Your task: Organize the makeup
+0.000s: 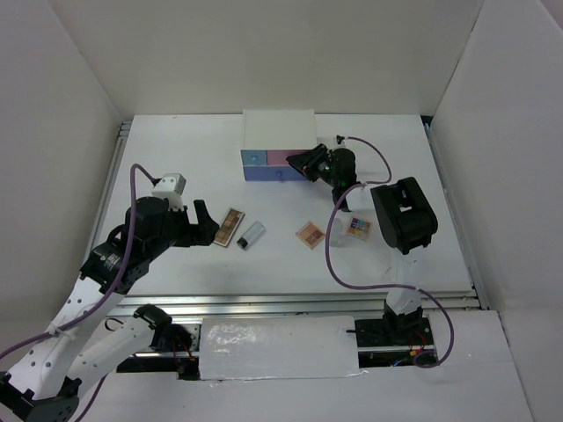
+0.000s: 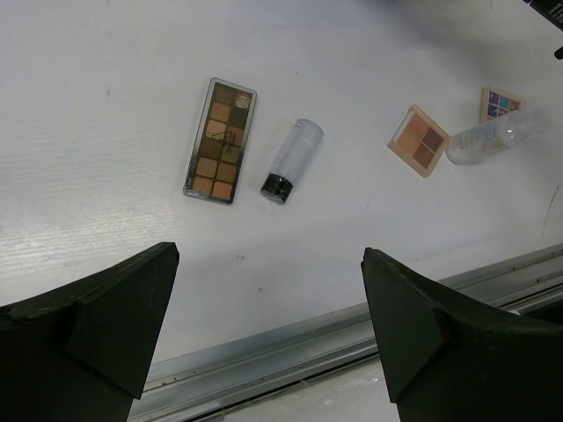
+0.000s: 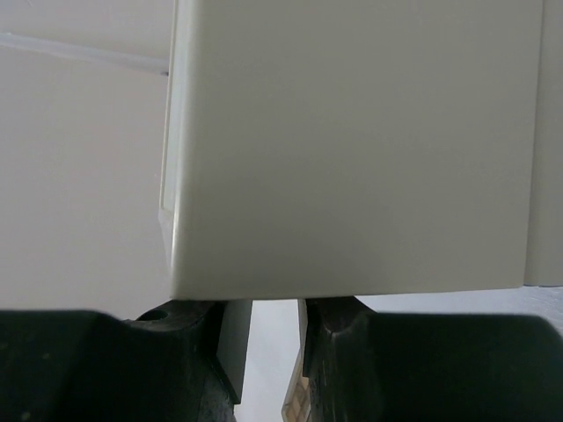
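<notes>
The makeup lies mid-table. A long brown eyeshadow palette (image 1: 230, 227) (image 2: 222, 139) lies beside a small clear bottle with a black cap (image 1: 252, 234) (image 2: 292, 160). Further right are a pinkish palette (image 1: 310, 233) (image 2: 419, 140), a second clear bottle (image 1: 338, 230) (image 2: 497, 136) and a multicolour palette (image 1: 358, 227) (image 2: 500, 104). My left gripper (image 1: 204, 224) (image 2: 268, 334) is open and empty, just left of the long palette. My right gripper (image 1: 303, 161) (image 3: 274, 308) is at the front of the drawer box, jaws a narrow gap apart, tips hidden by the box.
The white box with blue and pink drawers (image 1: 277, 145) (image 3: 352, 149) stands at the back centre. A metal rail (image 1: 308, 301) (image 2: 352, 343) runs along the table's near edge. White walls enclose the left, back and right.
</notes>
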Controlling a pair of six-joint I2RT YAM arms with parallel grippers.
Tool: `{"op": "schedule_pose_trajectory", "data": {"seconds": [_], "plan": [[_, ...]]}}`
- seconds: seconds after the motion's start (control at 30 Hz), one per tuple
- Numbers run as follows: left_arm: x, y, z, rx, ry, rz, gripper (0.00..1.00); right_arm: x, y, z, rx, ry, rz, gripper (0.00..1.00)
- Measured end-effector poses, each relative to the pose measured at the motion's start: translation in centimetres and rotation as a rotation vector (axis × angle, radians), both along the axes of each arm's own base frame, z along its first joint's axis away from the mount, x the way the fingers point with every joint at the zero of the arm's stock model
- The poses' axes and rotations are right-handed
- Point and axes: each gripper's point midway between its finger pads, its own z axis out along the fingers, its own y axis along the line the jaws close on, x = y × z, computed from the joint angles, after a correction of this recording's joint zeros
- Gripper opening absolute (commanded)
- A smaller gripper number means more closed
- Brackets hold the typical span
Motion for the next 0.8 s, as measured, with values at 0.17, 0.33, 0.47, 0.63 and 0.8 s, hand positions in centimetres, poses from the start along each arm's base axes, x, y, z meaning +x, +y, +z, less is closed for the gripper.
{"op": "schedule_pose_trajectory", "data": {"seconds": [0.17,0.33,0.47,0.63,0.8], "plan": [[0.0,0.0,0.0,-0.001,0.0,-0.002,0.99,-0.2,0.0,-0.1,0.004,-0.008,-0.007,0.23],[0.0,0.0,0.0,-0.001,0.0,-0.003,0.99,-1.4,-0.2,-0.2,0.013,-0.017,-0.016,0.23],[0.0,-0.1,0.0,-0.002,0.001,-0.004,0.99,-2.4,-0.3,-0.2,0.023,-0.015,-0.015,0.23],[-0.1,-0.1,0.0,-0.001,0.002,-0.004,0.99,-3.7,-0.5,-0.2,0.039,-0.021,-0.011,0.23],[-0.1,0.0,-0.1,-0.001,0.002,-0.004,0.99,-5.4,-0.6,-0.3,0.054,-0.018,-0.004,0.23]]}}
